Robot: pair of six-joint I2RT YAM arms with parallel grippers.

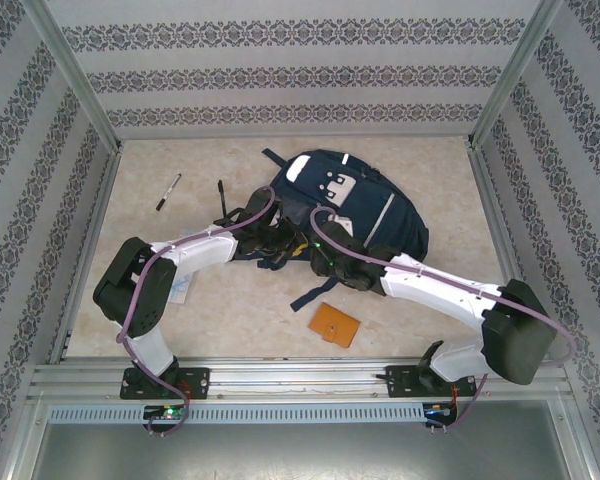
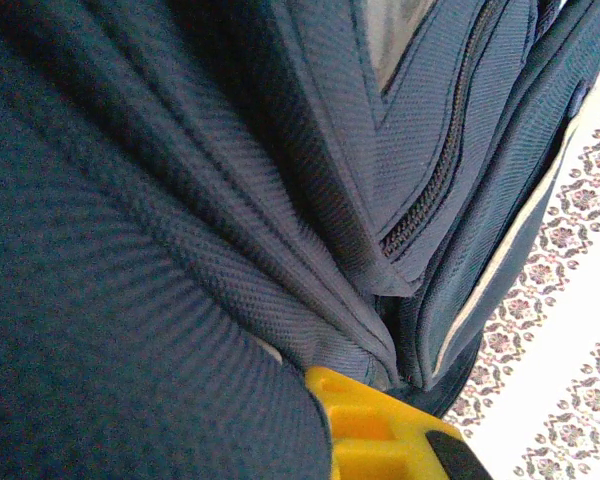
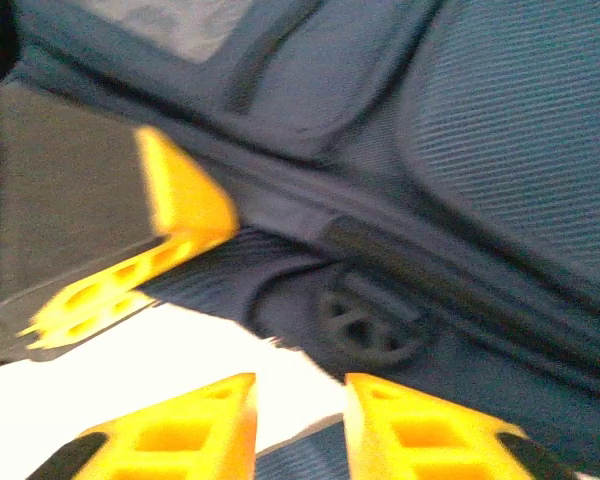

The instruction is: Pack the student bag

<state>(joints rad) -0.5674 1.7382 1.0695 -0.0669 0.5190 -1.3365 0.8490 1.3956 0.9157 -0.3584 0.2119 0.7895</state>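
Lying at the middle of the pale marbled tabletop [image 1: 230, 330], the large navy-blue fabric backpack with white-grey pocket patches [image 1: 365, 205] has its long axis on a diagonal, far-left to near-right, pocket side up. Both arms meet at its near-left edge. The left gripper [image 1: 273, 238] is pressed together and buried against ribbed navy cloth beside a zip [image 2: 430, 190]. Whether it pinches a fold cannot be told, since the fabric covers the tip of its yellow finger [image 2: 375, 435]. The right gripper [image 3: 300, 385] stands slightly spread, just short of the bag's lower seam. A dark round fitting [image 3: 360, 320] (possibly a buckle; the frame is blurred) sits straight ahead of its tips. So the bag lies directly forward of both grippers, and the left one looks the closer in. Outward, a flat orange wallet-like case [image 1: 335, 324] waits near the right arm, and a slim black pen [image 1: 168, 191] lies well off to the left, neither yet packed.
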